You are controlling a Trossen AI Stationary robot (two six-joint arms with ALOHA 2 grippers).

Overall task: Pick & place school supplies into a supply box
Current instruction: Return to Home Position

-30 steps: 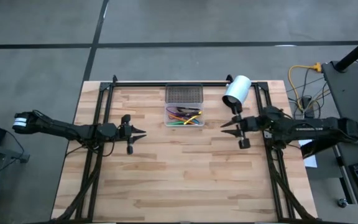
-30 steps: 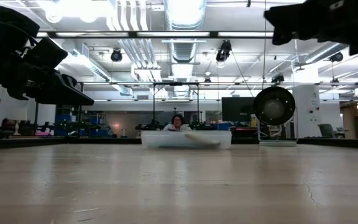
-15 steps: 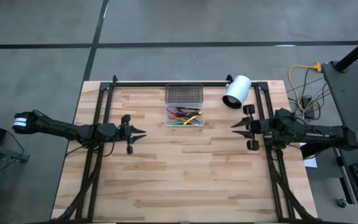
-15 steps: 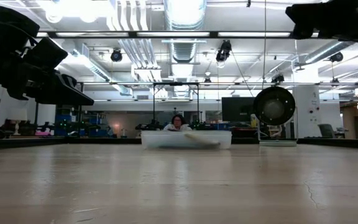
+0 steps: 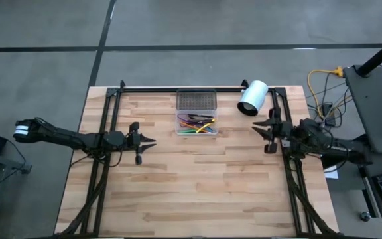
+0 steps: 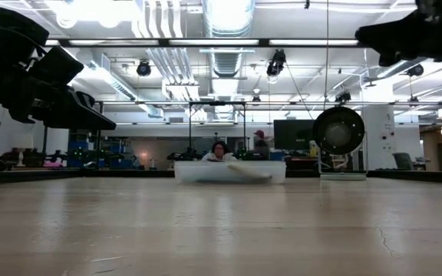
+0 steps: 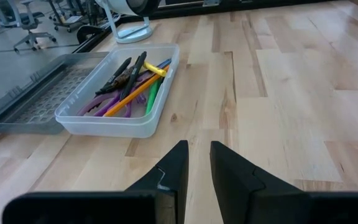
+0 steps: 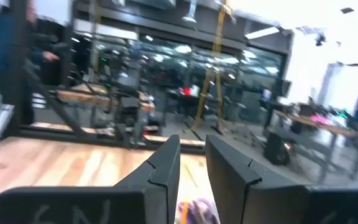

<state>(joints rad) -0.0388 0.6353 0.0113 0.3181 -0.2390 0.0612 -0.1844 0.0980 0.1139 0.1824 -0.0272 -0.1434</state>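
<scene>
The supply box (image 5: 197,123), clear plastic, sits at the table's far middle. Its dark mesh part (image 5: 196,101) lies flat behind it. The school supplies (image 7: 132,84) lie inside it: green, orange, purple, yellow and dark pieces. My left gripper (image 5: 152,141) hovers left of the box, pointing at the table's right side. Its fingers (image 7: 197,155) stand a narrow gap apart with nothing between them. My right gripper (image 5: 254,126) hovers at the right rail, pointing left, also narrowly open and holding nothing (image 8: 192,146).
A white cylinder (image 5: 253,97) with a dark opening lies at the far right, close to my right gripper. Black frame rails (image 5: 105,133) run along the left, right and far edges. Bare wood (image 5: 197,186) fills the near half. People show in the room behind the box (image 6: 221,148).
My right gripper has drawn back toward the table's right edge and a little toward the far edge, tipping its fingers upward as it went. Its gap looks unchanged. The box and its contents have stayed put.
</scene>
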